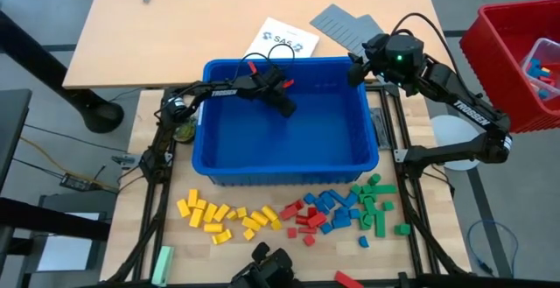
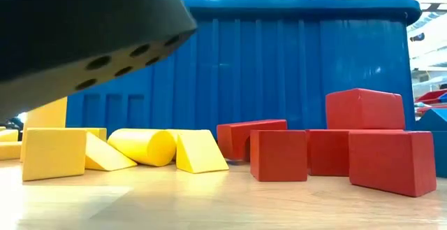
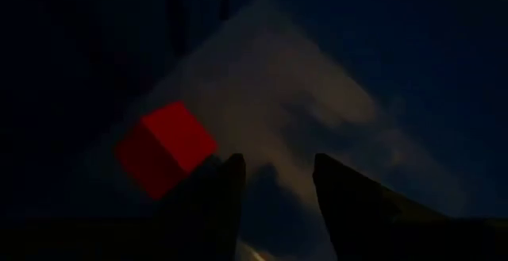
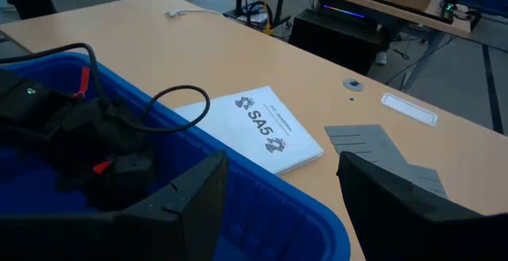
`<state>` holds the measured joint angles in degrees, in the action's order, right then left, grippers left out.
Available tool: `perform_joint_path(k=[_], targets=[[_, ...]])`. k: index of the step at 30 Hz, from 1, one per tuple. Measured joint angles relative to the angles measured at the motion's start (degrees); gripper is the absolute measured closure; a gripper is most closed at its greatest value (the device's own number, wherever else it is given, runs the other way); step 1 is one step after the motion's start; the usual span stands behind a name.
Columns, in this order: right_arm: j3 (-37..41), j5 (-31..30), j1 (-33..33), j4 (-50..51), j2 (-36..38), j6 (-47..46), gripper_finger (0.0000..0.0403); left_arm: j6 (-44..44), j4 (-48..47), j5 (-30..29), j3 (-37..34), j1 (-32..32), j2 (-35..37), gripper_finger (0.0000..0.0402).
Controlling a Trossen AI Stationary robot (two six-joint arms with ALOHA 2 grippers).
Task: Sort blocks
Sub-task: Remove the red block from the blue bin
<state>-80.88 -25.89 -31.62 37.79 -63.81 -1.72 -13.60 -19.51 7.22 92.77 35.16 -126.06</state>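
A blue bin (image 1: 289,172) stands mid-table. My left gripper (image 1: 286,104) reaches down into it from the left and is open (image 3: 278,174). One red block (image 3: 165,147) lies on the bin's dark floor just beside the fingers, not between them. In front of the bin lie sorted blocks in four heaps: yellow (image 1: 223,218), red (image 1: 302,218), blue (image 1: 337,207) and green (image 1: 376,205); the low view shows the yellow (image 2: 52,153) and red (image 2: 391,160) ones close up. My right gripper (image 1: 357,69) hangs open (image 4: 282,174) above the bin's far right corner, with nothing in it.
A red bin (image 1: 512,60) with more blocks stands off the table's right. A printed sheet (image 1: 280,38) and grey ridged panels (image 1: 346,25) lie behind the blue bin. A pale green bar (image 1: 163,264) lies at the near left.
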Motion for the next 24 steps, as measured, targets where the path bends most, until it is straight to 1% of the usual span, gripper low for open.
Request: perform_joint_path(k=[5,8,12,15,17,21,22,24], targets=[[0.0,0.0,0.0,0.0,0.0,-0.2,0.0175,-0.2,-0.2,0.2,0.0,0.3,-0.1,0.0239],[0.0,0.0,0.0,0.0,0.0,-0.2,0.0175,-0.9,-2.1,2.4,0.0,0.5,-0.1,0.0239],[0.0,0.0,0.0,0.1,0.0,-0.2,0.0175,-0.3,-8.4,2.6,0.3,0.8,-0.5,0.0239],[0.0,0.0,0.0,0.1,0.0,-0.2,0.0175,-0.6,-16.3,3.2,3.5,0.9,-0.3,0.0238],[0.0,0.0,0.0,0.1,0.0,-0.2,0.0175,-0.8,-19.1,2.9,6.4,0.7,-0.4,0.0239],[0.0,0.0,0.0,0.0,0.0,-0.1,0.0175,-5.7,-20.2,-2.1,11.5,-0.5,-0.3,0.0238],[0.0,0.0,0.0,0.0,0.0,0.1,0.0175,-7.3,-20.1,-3.6,12.3,-0.9,-0.3,0.0238],[0.0,0.0,0.0,0.1,0.0,0.3,0.0175,-7.9,-20.1,-6.4,13.0,-1.6,-0.2,0.0238]])
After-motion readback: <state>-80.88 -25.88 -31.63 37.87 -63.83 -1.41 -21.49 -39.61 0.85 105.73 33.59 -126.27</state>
